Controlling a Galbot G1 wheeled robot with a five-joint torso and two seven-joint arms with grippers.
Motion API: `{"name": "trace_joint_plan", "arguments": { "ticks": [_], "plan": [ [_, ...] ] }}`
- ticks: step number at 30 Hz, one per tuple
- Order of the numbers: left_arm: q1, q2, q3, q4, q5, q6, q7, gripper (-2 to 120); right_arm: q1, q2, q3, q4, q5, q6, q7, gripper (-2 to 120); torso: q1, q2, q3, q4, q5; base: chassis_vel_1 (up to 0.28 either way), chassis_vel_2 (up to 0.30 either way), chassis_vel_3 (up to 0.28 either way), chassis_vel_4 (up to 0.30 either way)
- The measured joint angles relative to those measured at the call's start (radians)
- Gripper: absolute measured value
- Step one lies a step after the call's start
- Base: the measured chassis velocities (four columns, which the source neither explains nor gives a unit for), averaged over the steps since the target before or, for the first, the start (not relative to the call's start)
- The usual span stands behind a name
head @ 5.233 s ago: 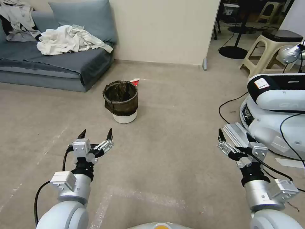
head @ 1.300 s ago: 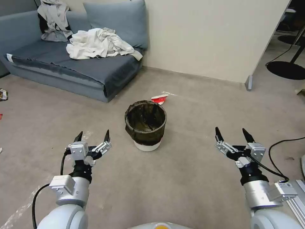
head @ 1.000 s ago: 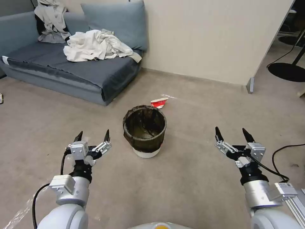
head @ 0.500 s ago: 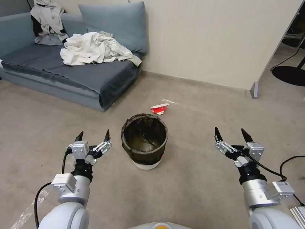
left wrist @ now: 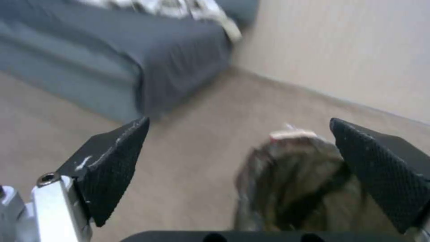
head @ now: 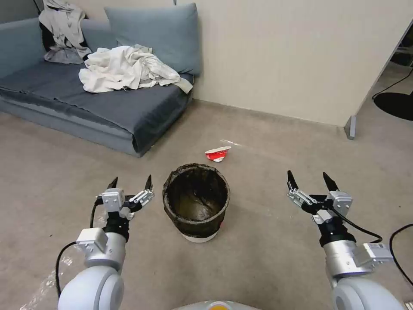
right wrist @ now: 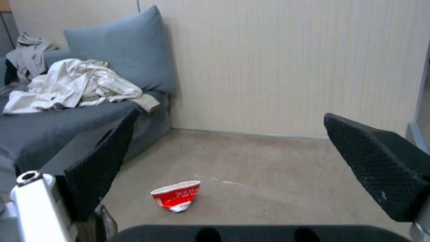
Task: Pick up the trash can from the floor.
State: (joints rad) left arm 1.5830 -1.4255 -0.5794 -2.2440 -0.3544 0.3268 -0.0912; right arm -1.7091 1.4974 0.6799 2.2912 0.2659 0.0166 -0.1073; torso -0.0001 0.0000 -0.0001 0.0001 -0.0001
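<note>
The trash can (head: 196, 206) stands upright on the floor (head: 266, 258), in the open part of the room, between the two arms. It is a small round white bin with a dark bag folded over its rim. The bag hides most of the white wall, and only a white band shows at the bottom. The inside looks dark.

The left gripper (head: 131, 185) hangs in the air just beside the can, on its left side. Its two black fingers stand wide apart and hold nothing. It does not touch the can. In the left wrist view the can (left wrist: 291, 181) shows blurry between the two fingers (left wrist: 114, 168), a little toward one of them.

The right gripper (head: 312, 183) hangs in the air too, well apart from the can on its right side. Its jaws are wide open and hold nothing.

A crushed red and white cup (head: 217, 153) lies on the floor just behind the can, toward the wall (head: 292, 56). The right wrist view shows the cup (right wrist: 177, 195) between the right gripper's fingers (right wrist: 96, 174), farther off on the floor.

A grey sofa (head: 86, 103) stands at the far left, against the wall. A pale heap of cloth (head: 124, 69) lies on its seat, and a blue cushion (head: 155, 34) leans on its back.
</note>
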Motion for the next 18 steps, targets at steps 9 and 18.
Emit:
{"name": "trace_joint_plan", "arguments": {
  "ticks": [9, 18],
  "plan": [
    [-0.182, 0.108, 0.125, 0.152, -0.13, 0.145, -0.096, 100, -0.012, -0.005, 0.031, -0.005, 0.01, 0.011, -0.005, 100, 0.0, 0.0, 0.0, -0.0002, 0.0, 0.0, 0.0, 0.0, 0.0],
    [-0.318, 0.139, 0.204, 0.258, -0.163, 0.198, -0.166, 100, -0.035, 0.025, 0.054, -0.002, 0.009, 0.02, -0.022, 100, 0.0, 0.0, 0.0, -0.0001, 0.0001, 0.0, 0.0, 0.0, 0.0]
  ]
}}
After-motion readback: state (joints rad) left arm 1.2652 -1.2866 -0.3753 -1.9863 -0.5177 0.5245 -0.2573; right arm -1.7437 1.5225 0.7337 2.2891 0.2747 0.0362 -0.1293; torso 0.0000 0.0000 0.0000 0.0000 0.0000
